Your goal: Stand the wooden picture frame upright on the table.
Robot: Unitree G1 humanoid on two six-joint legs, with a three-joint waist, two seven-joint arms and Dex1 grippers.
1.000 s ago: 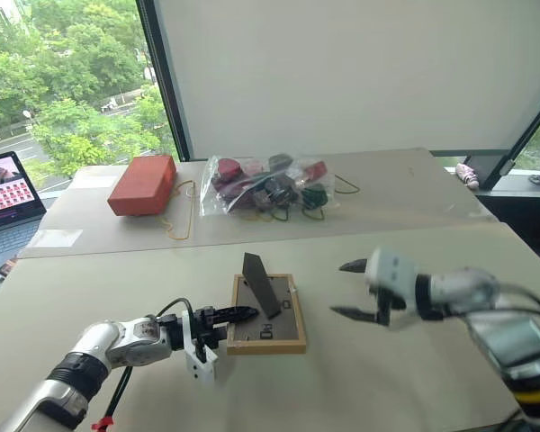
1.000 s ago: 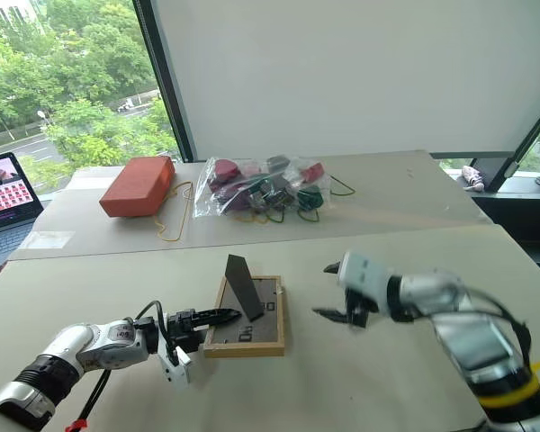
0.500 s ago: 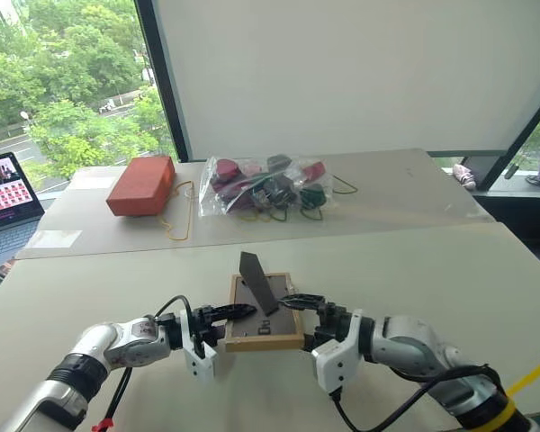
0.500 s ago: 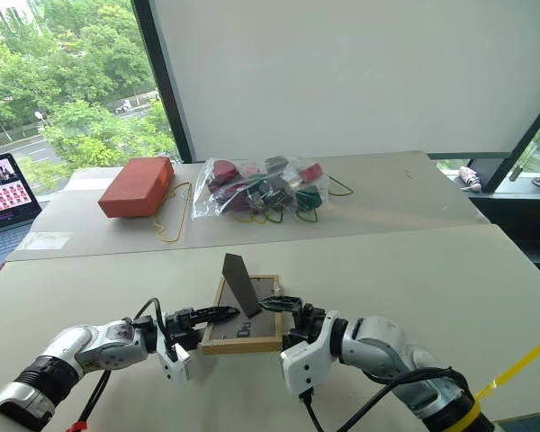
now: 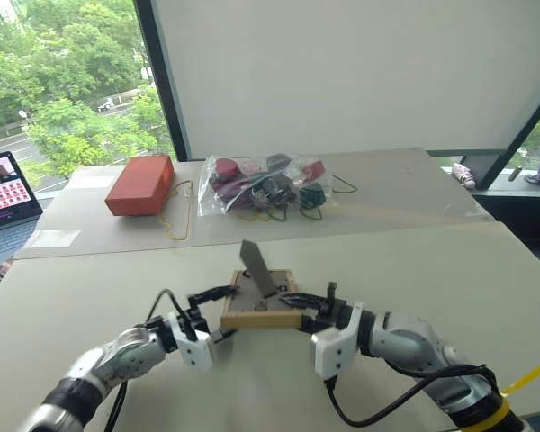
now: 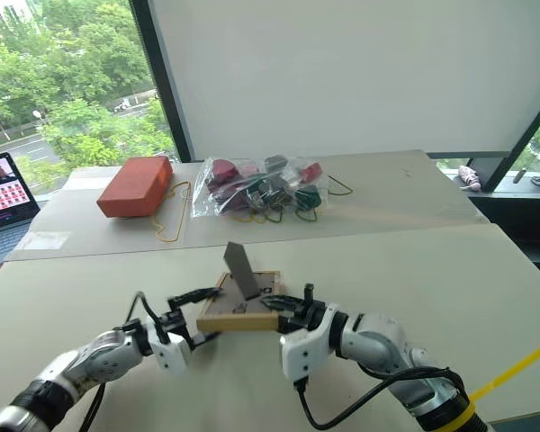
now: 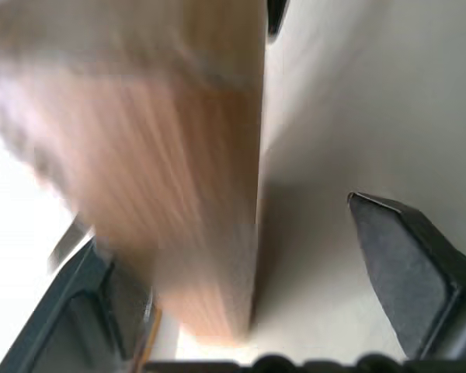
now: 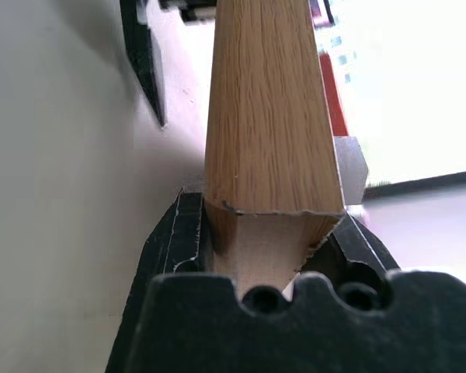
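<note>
The wooden picture frame point(image 5: 259, 315) is over the near middle of the table point(image 5: 414, 261), dark grey back up and tipped, its near wooden edge raised. Its stand leg point(image 5: 256, 266) sticks up from the back. My right gripper point(image 5: 302, 310) is shut on the frame's right end; in the right wrist view the wood point(image 8: 268, 148) is pinched between both fingers. My left gripper point(image 5: 225, 312) is open at the frame's left end. In the left wrist view the wood point(image 7: 179, 194) stands between the fingers, with one finger point(image 7: 408, 276) well apart from it.
An orange-red block point(image 5: 141, 184) lies at the far left, with a yellow cord point(image 5: 175, 223) beside it. A clear bag of small items point(image 5: 265, 187) sits at the far middle. A laptop point(image 5: 7, 202) is at the left edge. A seam crosses the table behind the frame.
My right gripper came in from the right and shut on the frame's right end. My left gripper opened. The frame, flat before, now has its near edge raised.
</note>
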